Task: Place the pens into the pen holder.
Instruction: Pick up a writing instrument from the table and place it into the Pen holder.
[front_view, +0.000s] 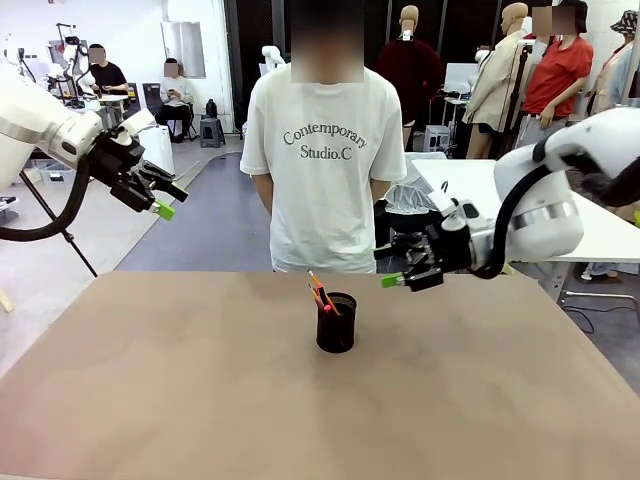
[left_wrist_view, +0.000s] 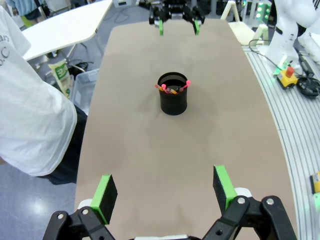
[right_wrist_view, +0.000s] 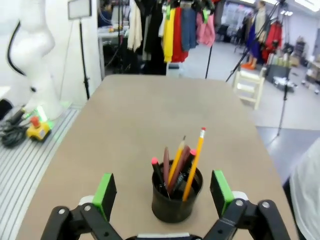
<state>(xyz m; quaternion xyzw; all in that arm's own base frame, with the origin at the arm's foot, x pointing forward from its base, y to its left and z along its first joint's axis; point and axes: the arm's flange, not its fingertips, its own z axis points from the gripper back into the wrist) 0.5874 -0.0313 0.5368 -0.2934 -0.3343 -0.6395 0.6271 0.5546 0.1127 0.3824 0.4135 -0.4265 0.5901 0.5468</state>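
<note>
1. Nearest the front camera: bare brown table (front_view: 150, 400), running from the near edge to the person (front_view: 322, 150) standing at 12 o'clock behind the far edge.
2. Pen holder (front_view: 336, 325) upright near the table's middle, slightly toward 12 o'clock; black cup, nothing else lying on the tabletop around it.
3. Pens (front_view: 320, 294) standing inside the holder, tips leaning toward 11 o'clock above the rim in the front view; seen in the right wrist view as a yellow-orange pencil (right_wrist_view: 194, 162), a pinkish-brown pen (right_wrist_view: 166, 167) and other sticks, exact count not certain.
4. Left gripper (front_view: 166, 201) raised at 10 o'clock, over the table's left part, well apart from the holder; jaws spread wide, nothing between the green pads (left_wrist_view: 106, 191).
5. Right gripper (front_view: 392, 270) hovering at 1 o'clock of the holder, near but not touching; jaws likewise parted and empty.
</note>
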